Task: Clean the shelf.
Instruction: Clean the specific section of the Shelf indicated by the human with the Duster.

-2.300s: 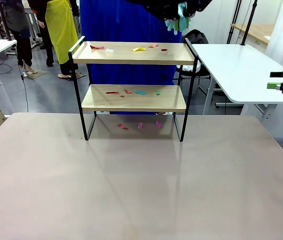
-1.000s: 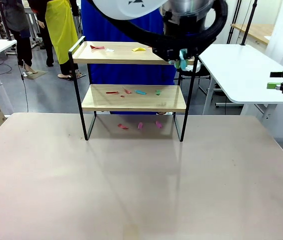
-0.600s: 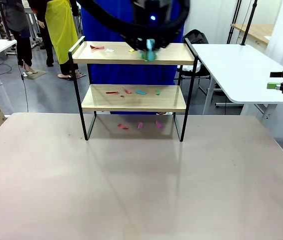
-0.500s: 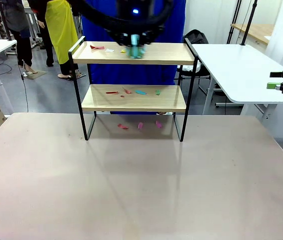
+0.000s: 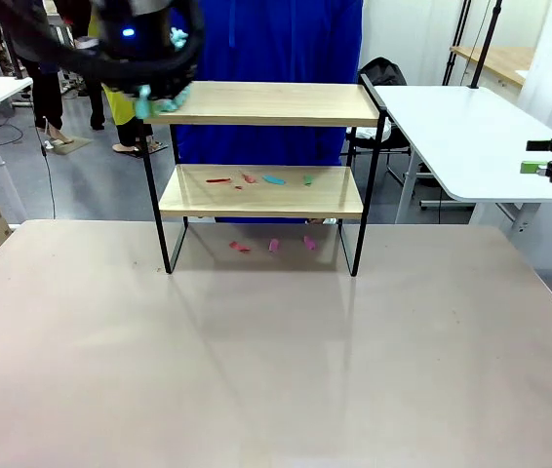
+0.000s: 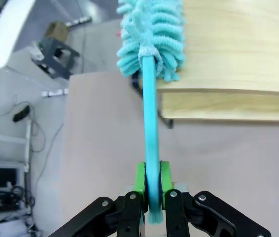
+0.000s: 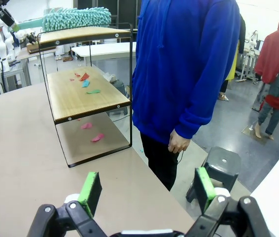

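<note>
Left end effector (image 6: 153, 178) tight on duster (image 6: 152, 34) at shelf (image 6: 238, 49) edge; right end effector (image 7: 148, 190) wide open

The shelf (image 5: 276, 102) has light wood boards and a thin black frame. The duster (image 6: 152, 34) is turquoise, both the fluffy head and the handle. The left pincer (image 6: 153, 185) is black with bright green pads, and the right pincer (image 7: 147, 189) has the same colours. The small scraps (image 5: 274, 179) on the lower board are red, blue and green. The desk (image 5: 276, 370) is pale beige. The person's sweater (image 7: 189, 59) is deep blue, the trousers black.
</note>
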Available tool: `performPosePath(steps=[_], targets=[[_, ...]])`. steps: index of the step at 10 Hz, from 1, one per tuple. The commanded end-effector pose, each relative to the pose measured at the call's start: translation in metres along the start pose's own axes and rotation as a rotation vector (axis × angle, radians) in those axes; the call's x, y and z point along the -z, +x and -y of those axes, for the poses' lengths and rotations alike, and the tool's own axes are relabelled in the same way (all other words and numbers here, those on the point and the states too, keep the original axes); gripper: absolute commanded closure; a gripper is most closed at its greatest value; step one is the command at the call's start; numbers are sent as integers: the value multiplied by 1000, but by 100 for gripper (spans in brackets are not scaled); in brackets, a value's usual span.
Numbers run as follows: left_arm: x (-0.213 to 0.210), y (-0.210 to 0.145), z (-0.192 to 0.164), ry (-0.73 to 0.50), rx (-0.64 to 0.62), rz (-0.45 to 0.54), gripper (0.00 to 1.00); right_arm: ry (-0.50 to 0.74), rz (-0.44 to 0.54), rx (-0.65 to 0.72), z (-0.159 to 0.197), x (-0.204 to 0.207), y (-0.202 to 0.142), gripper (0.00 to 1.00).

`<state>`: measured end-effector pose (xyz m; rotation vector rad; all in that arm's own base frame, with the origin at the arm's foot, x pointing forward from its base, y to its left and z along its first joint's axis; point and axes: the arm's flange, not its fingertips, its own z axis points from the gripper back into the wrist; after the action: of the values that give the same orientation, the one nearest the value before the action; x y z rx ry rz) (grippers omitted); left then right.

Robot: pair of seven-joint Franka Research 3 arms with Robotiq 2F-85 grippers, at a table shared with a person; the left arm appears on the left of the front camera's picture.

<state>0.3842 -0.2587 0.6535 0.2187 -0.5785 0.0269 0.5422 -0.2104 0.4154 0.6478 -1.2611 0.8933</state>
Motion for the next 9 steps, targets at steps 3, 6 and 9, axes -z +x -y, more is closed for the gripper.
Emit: performPosePath(steps=[3,6,9], targets=[[-24,-18,-63,94,26,167,86,-2,3,-3,-1,0,3,0],[-30,-14,-52,63,32,135,86,-2,3,-3,-1,0,3,0],[-30,-14,-52,63,32,135,86,-2,3,-3,-1,0,3,0]])
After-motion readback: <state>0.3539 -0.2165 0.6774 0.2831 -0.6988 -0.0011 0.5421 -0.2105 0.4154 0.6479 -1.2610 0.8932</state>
